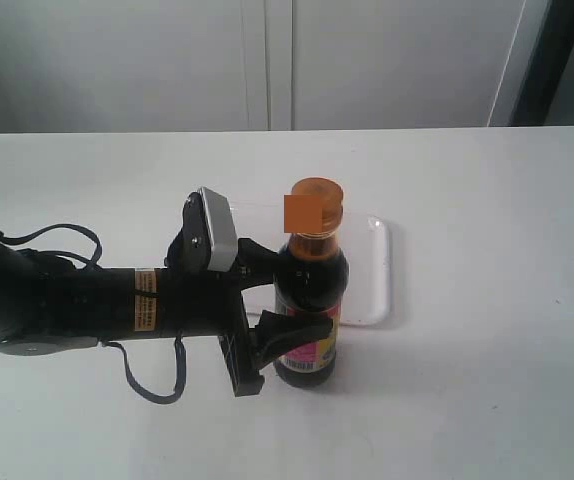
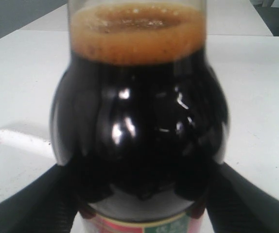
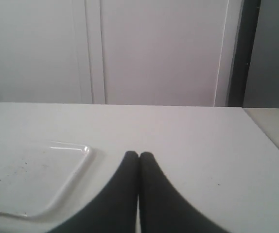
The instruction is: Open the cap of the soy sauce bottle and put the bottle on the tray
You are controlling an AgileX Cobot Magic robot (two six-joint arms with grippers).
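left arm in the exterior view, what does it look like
The left arm is a black tube with an orange label band, loose black cables and a silver-grey camera block at the wrist. Its fingers are black and curved, like those of the right gripper.

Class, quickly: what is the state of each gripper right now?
Left gripper: closed on the soy sauce bottle.
Right gripper: closed, empty.

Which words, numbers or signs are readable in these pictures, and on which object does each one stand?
No text here can be read with certainty.
Label of the soy sauce bottle: it carries print, but too blurred to read.
Sticker on the left arm: too small to read.
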